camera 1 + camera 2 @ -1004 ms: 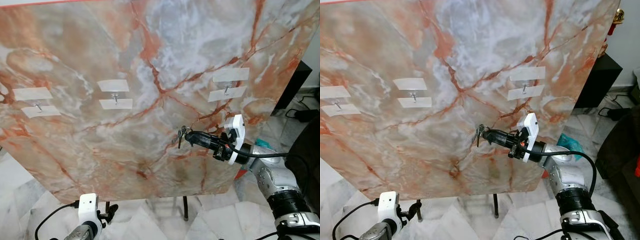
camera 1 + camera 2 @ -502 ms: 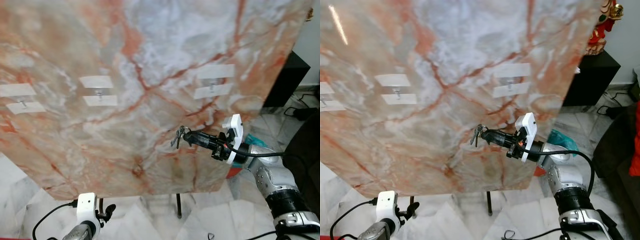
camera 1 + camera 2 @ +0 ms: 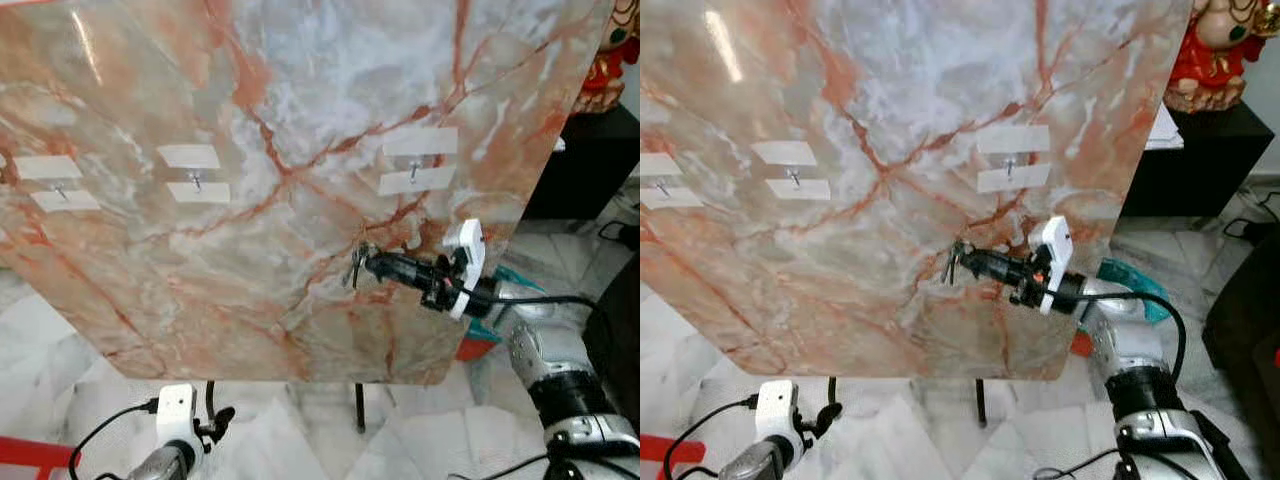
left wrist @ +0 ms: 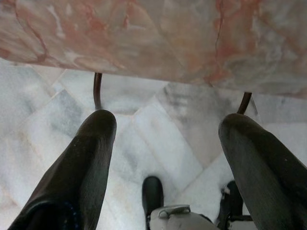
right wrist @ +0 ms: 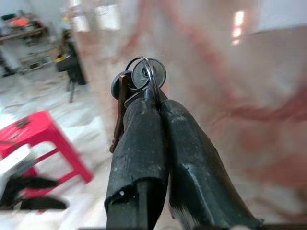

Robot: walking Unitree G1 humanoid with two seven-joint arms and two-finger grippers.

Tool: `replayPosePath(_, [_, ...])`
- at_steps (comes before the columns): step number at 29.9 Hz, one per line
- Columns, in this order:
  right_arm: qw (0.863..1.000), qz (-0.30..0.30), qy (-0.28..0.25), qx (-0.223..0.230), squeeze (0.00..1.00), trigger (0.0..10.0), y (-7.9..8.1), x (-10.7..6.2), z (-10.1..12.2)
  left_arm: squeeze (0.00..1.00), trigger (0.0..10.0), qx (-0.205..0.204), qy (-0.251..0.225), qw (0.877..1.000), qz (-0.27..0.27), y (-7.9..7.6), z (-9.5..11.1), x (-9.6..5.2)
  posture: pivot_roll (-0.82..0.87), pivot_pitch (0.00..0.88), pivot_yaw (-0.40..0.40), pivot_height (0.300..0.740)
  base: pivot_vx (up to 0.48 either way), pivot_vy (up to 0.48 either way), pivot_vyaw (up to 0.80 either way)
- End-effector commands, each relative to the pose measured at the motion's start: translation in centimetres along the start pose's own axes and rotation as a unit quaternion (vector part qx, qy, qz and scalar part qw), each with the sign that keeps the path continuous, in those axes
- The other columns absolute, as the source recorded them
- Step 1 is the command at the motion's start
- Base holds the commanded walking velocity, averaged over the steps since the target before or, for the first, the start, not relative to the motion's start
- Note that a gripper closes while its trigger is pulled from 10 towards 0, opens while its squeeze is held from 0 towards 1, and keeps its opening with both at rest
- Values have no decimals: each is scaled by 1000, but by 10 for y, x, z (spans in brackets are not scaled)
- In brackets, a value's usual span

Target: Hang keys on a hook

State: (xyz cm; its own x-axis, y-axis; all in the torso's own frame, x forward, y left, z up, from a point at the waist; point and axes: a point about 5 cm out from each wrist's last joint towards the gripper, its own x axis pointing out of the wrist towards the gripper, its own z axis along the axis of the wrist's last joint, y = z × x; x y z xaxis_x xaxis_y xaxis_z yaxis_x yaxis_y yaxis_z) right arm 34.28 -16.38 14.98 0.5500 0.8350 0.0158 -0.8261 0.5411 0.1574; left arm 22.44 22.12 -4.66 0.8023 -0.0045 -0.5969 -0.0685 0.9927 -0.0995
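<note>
Keys are dangling from the right end effector, pinched tight; swinging could be making them miss the hook.

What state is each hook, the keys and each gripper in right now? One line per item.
keys: pinched in right gripper, not hung.
right gripper: shut on keys, below right hook.
left gripper: open, idle, low.
right hook: bare.
middle hook: bare.
left hook: bare.

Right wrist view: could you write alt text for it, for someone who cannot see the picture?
Two long black fingers of the robot's right end effector are pressed together on a small bunch of keys on a wire ring, held up close to a blurred pink-veined marble board. A red stool stands on the pale floor behind.
</note>
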Motion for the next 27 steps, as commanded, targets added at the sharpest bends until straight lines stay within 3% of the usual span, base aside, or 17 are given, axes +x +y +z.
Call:
replayPosePath(1, [1000, -16, -4, -4, 0, 10000, -3, 2, 3, 0, 10000, 0, 8, 1000, 8, 7, -3, -3, 61, 76, 39, 740, 0, 0, 0])
replayPosePath(8, [1000, -18, 1, -5, 0, 10000, -2, 5, 0, 0, 10000, -13, 5, 1000, 9, 7, -2, -2, 65, 73, 38, 740, 0, 0, 0])
replayPosePath(14, [1000, -19, 0, -6, 0, 10000, -2, 5, 0, 0, 10000, -10, 6, 1000, 9, 7, -3, -3, 64, 74, 39, 740, 0, 480, 0])
replayPosePath(27, [999, -37, -2, -5, 0, 10000, -6, 7, 2, 0, 10000, -5, 6, 1000, 3, 5, -2, -2, 62, 65, 36, 740, 0, 0, 0])
